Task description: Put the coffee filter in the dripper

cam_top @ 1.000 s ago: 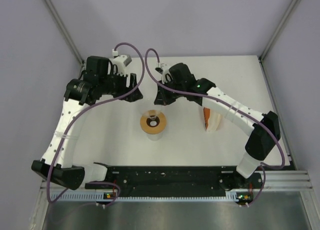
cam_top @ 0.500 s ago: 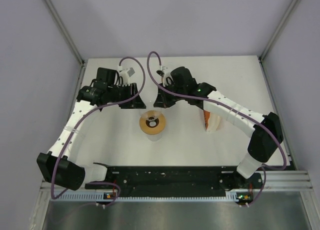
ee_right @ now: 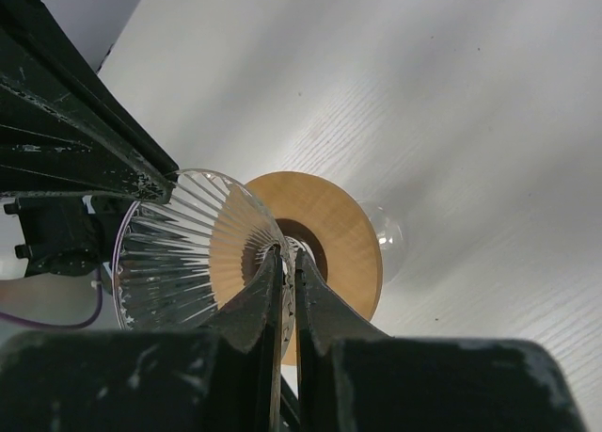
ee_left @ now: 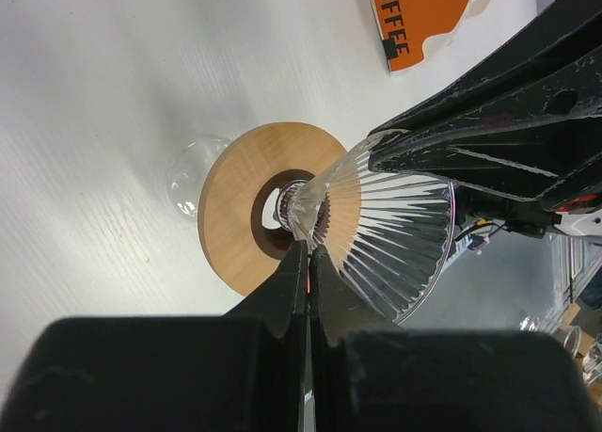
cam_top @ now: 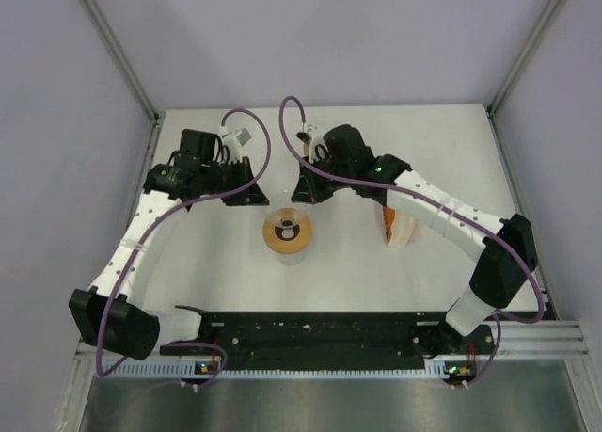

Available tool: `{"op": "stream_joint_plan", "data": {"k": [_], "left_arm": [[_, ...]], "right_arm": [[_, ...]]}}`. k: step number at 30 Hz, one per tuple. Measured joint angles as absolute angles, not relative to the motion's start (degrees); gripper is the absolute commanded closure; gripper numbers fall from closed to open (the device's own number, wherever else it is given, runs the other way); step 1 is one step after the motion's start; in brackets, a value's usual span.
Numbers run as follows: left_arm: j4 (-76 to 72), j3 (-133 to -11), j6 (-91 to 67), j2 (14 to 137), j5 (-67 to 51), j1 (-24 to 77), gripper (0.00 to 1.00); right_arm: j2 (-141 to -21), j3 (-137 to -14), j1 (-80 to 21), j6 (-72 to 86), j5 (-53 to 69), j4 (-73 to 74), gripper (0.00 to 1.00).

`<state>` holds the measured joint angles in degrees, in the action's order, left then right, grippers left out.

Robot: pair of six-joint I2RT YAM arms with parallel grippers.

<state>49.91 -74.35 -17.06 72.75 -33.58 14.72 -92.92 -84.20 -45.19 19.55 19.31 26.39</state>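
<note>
The glass dripper (cam_top: 287, 232), with a wooden collar (ee_left: 230, 216), stands mid-table. My left gripper (cam_top: 261, 198) is shut at the coffee filter's far-left rim, and the ribbed filter (ee_left: 395, 225) meets the fingertips. My right gripper (cam_top: 306, 198) is shut on the far-right rim, with the filter wall (ee_right: 179, 253) caught between its fingers (ee_right: 268, 291). The coffee filter (cam_top: 400, 225) is the clear ribbed cone held over the dripper; to the right lies an orange and white "COFFEE" pack (ee_left: 419, 8), under the right forearm.
Grey walls with metal rails close in the white table at the back and both sides. The black base rail (cam_top: 310, 333) runs along the near edge. Purple cables (cam_top: 273, 140) loop above both wrists.
The left arm swung right and down to the coffee filter's rim and its jaws closed there. The right gripper stayed shut at the rim, hardly moving.
</note>
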Motion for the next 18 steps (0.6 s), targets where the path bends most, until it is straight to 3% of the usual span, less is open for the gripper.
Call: {"op": "stream_joint_plan", "data": {"k": [18], "left_arm": [[46.92, -68.4, -17.08, 70.46, -33.89, 14.7, 1.0]], "right_arm": [[-92.73, -81.73, -46.37, 18.44, 18.22, 25.69, 1.0]]}}
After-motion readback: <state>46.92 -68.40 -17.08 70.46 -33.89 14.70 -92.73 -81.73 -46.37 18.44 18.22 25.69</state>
